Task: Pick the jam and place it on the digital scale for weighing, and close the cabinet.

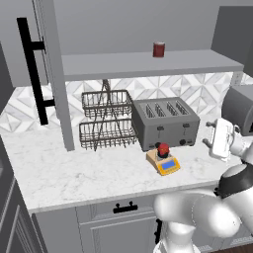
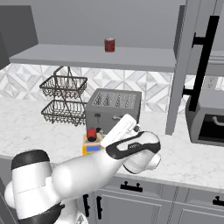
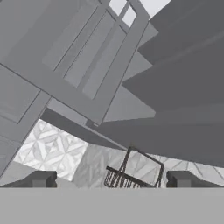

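Sitting on yellow digital scale [image 1: 163,161], small red-lidded jam jar [image 1: 162,149] looks light, rigid. Empty gripper [image 3: 109,180], fingers apart; grey cabinet door's [image 1: 55,74] long black bar handle [image 1: 32,69] stiff, easy mid-bar grip.

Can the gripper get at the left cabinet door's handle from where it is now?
Probably yes. The gripper is open, holding nothing, and raised above the counter; the cabinet door swings open with its black handle exposed. The wire basket sits behind, not between.
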